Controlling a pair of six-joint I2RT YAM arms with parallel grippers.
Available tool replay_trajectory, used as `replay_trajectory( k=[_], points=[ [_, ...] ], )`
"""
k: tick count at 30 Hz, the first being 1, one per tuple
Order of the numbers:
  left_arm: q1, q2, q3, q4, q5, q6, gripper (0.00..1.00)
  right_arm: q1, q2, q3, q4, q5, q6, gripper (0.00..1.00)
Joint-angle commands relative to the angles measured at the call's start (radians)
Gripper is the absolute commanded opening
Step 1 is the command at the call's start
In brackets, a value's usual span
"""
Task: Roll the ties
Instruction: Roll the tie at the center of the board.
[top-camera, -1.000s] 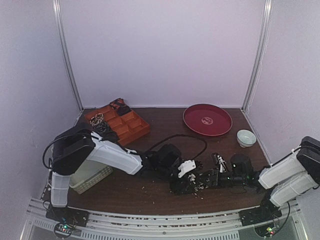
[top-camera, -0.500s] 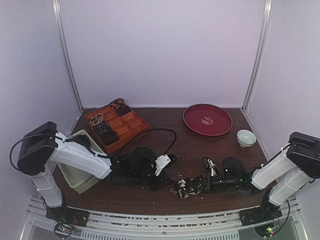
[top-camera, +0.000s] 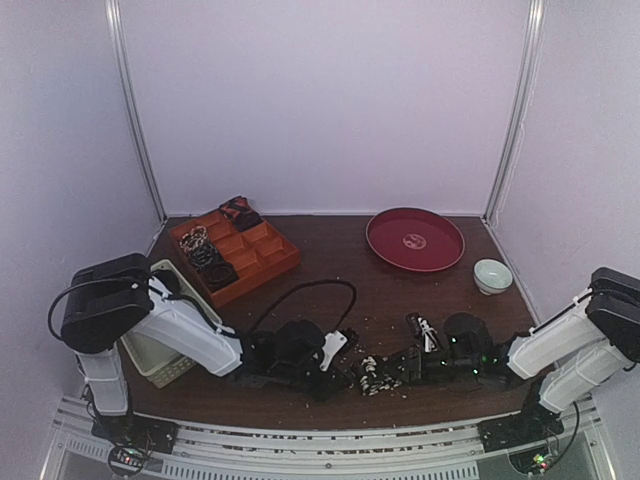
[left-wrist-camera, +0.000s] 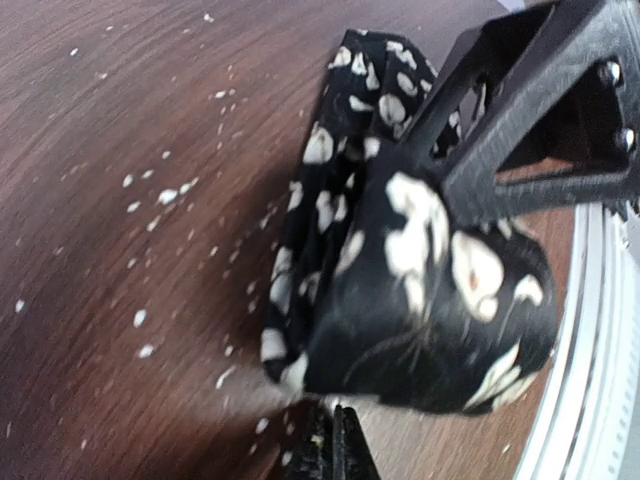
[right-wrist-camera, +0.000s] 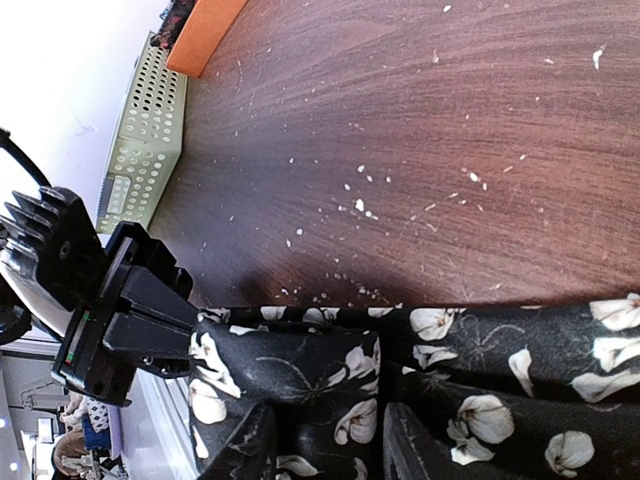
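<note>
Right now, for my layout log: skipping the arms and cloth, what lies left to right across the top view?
white slatted plastic basket → orange compartmented tray → round red tray → small pale bowl

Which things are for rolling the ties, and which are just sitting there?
For the job: the half-rolled flowery tie; the rolled ties in the orange tray.
Just lying about: red plate, small bowl, white basket.

Black white-flowered tie (top-camera: 375, 376) bunched at front centre; coiled ties (top-camera: 218, 272) far left.
</note>
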Motion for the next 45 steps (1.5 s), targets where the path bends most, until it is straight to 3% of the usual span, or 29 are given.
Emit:
replay_trajectory(
  k=[1,16,27,33,45],
  points=[
    [0.0,0.03,0.045,0.093,0.036,-0.039,0.0,-0.003,0.005,-0.019,-0.069,0.046,-0.026,0.37],
    [0.0,0.074,0.089,0.158,0.089,-0.059,0.02,-0.019,-0.1,-0.043,-0.148,0.082,-0.081,0.37],
    [0.0,0.074,0.151,0.083,0.091,-0.036,0.03,-0.02,-0.168,-0.022,-0.195,0.072,-0.137,0.37],
    [0.0,0.039,0.149,0.018,0.066,-0.036,0.04,-0.003,-0.119,-0.01,-0.107,0.019,-0.089,0.36],
    [-0.003,-0.153,0.021,-0.045,-0.009,-0.101,0.04,0.102,0.022,0.095,-0.072,0.058,-0.024,0.34]
  ],
)
